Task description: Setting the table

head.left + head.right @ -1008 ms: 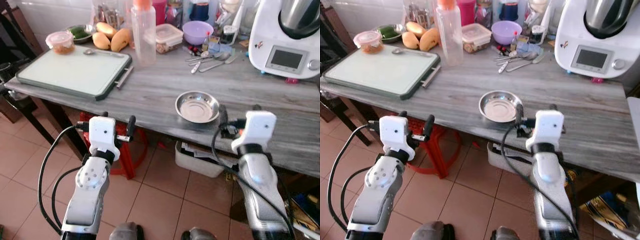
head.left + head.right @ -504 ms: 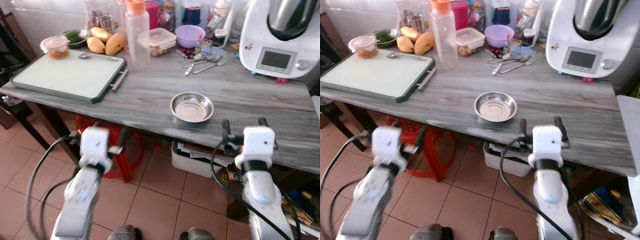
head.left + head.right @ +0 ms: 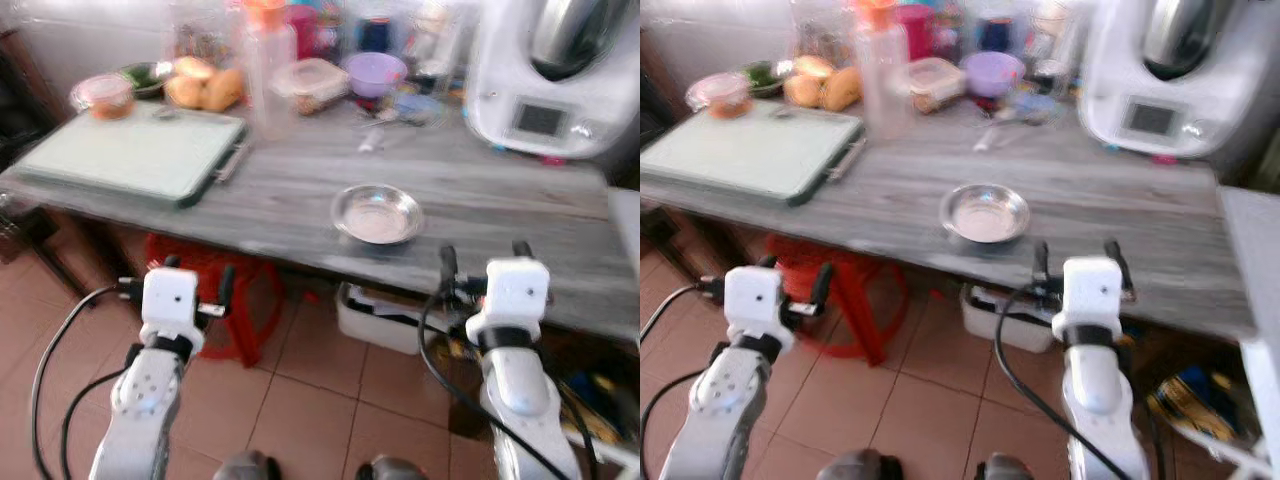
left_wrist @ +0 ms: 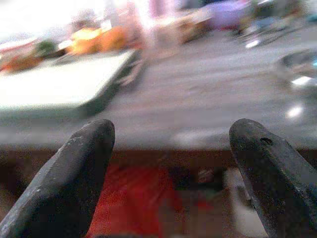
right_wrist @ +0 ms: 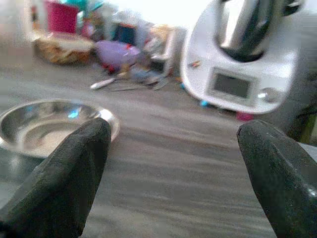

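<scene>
The step in hand appears to be the approach to the grey table (image 3: 300,190); no pickup has begun. The steel dish (image 3: 377,213) sits near the table's front edge, just beyond and inboard of the right gripper (image 3: 482,262), whose fingers stand spread and empty. The left gripper (image 3: 172,281), likewise spread and empty, hangs in front of the table edge, well apart from the dish; the next move likely calls for raising the right gripper over the dish rim.

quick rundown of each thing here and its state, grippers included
left gripper: open, holding nothing, in front of the table edge
right gripper: open, holding nothing, at the table's near edge
steel bowl: upright on the table, looks empty
cutting board: flat on the table, with a spoon on it
purple bowl: upright at the back
clear bottle: standing upright
</scene>
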`<state>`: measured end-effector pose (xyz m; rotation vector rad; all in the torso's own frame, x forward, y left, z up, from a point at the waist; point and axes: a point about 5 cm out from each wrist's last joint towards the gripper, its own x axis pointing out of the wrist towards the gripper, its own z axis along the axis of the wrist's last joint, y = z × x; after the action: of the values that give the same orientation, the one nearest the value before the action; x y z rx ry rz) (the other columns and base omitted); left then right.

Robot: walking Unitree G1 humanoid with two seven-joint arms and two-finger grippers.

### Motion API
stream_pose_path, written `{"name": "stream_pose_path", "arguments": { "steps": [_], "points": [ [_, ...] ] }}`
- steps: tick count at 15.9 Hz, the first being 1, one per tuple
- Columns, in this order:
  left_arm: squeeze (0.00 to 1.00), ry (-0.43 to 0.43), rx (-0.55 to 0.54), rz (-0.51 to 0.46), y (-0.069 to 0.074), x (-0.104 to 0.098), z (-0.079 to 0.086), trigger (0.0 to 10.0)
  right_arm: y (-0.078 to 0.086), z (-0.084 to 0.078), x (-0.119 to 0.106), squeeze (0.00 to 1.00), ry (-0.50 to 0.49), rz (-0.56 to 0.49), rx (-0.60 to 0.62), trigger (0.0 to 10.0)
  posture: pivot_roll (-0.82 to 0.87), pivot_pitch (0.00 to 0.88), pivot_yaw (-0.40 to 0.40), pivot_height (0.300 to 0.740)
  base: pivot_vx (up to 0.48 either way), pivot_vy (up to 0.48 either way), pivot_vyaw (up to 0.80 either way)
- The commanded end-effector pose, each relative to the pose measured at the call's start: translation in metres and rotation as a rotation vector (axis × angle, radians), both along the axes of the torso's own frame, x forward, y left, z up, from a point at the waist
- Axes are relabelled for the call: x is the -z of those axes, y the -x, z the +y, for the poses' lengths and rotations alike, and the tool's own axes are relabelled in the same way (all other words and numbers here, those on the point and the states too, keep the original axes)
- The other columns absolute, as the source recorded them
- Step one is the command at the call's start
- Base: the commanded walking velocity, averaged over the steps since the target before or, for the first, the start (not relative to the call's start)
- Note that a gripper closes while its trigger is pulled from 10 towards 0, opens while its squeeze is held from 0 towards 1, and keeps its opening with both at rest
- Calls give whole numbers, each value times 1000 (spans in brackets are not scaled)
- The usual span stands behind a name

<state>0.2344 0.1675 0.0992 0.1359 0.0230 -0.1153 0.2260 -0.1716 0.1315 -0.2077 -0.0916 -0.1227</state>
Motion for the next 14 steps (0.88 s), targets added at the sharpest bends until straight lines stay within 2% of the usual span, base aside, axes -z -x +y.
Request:
{"name": "stream_pose_path", "arguments": {
  "steps": [1,5,12,13,14],
  "points": [
    [0,-4,28,-19,-4,-4,-4,10000,0,-3,-1,0,2,6,4,10000,-9,0,16,740,0,0,-800],
    [0,1,32,-20,-6,-5,-4,10000,-2,-5,-1,0,1,6,-4,10000,-8,0,11,740,0,0,-800],
    [0,-7,30,-30,-8,-7,-5,10000,-5,1,-2,0,3,1,-49,10000,-3,0,10,740,0,0,0],
    [0,6,22,-25,-8,-7,-4,10000,-5,1,-2,0,2,2,-51,10000,-2,0,10,740,0,0,0],
    [0,-16,-11,-28,-8,-6,-3,10000,-5,2,-2,0,0,4,-53,10000,-1,0,10,740,0,0,0]
  ]
}}
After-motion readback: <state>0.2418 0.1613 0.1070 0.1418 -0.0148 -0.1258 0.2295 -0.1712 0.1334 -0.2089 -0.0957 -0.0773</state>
